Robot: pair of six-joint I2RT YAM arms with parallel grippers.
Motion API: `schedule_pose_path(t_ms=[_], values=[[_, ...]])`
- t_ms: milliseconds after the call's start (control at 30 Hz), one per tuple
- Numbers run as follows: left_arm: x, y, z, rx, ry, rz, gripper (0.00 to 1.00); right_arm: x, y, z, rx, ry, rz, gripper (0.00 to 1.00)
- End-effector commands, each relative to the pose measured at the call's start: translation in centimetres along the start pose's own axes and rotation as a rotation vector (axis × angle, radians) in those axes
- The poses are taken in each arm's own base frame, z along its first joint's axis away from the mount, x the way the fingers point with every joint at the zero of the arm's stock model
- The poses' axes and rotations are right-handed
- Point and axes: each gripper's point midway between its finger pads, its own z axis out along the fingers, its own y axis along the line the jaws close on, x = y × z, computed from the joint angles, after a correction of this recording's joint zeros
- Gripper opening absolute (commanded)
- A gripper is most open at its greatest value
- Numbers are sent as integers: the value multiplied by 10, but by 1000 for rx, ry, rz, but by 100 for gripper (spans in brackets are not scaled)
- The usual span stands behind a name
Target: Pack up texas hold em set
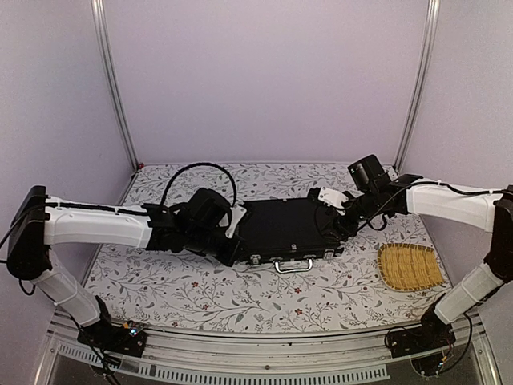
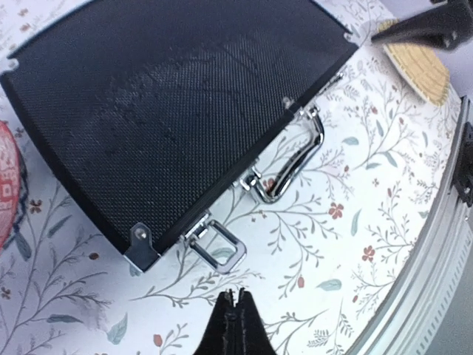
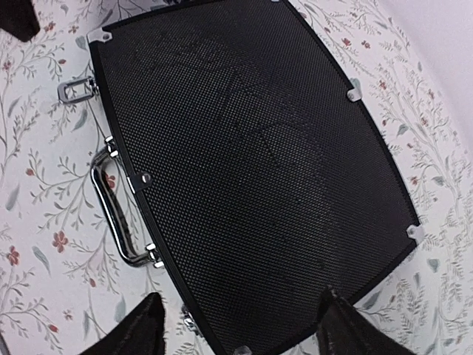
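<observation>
The texas hold em set shows as a closed black briefcase (image 1: 284, 228) lying flat mid-table, its silver handle (image 1: 293, 265) facing the near edge. In the left wrist view the case (image 2: 170, 103) fills the top, and its left latch (image 2: 222, 248) hangs flipped outward on the cloth. My left gripper (image 2: 238, 294) is shut on nothing, just short of that latch; from above it sits at the case's front left corner (image 1: 231, 250). My right gripper (image 3: 240, 296) is open, its fingers straddling the right end of the lid (image 3: 251, 163), near the case's right edge (image 1: 343, 228).
A yellow woven tray (image 1: 410, 266) lies right of the case near the right arm. A pink patterned dome (image 2: 6, 185) peeks in at the left of the left wrist view. The floral cloth (image 1: 200, 297) runs to the table's metal front rail (image 1: 264, 353).
</observation>
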Motion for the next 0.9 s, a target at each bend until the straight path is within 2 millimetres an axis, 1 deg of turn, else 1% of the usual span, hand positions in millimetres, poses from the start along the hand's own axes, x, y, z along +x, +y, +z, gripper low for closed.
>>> schedule_pose_path(t_ms=[0, 33, 67, 133, 200, 300, 467, 633, 867], values=[[22, -15, 8, 51, 52, 34, 0, -18, 5, 2, -183, -127, 84, 58], [25, -14, 11, 44, 62, 37, 0, -19, 0, 3, -199, -142, 109, 50], [27, -14, 14, 41, 67, 42, 0, -20, -4, 6, -213, -149, 132, 43], [28, -13, 18, 34, 69, 46, 0, -17, -9, 12, -237, -146, 175, 34], [29, -13, 22, 33, 69, 48, 0, -11, -8, 20, -263, -135, 204, 27], [31, -13, 28, 30, 78, 54, 0, 1, -1, 32, -301, -97, 232, 21], [37, -10, 36, 21, 101, 63, 0, 22, 10, 49, -342, -38, 267, 20], [41, -4, 42, -13, 112, 81, 0, 34, 17, 59, -366, -12, 278, 20], [44, 1, 57, -33, 116, 84, 0, 41, 22, 62, -377, 3, 286, 20]])
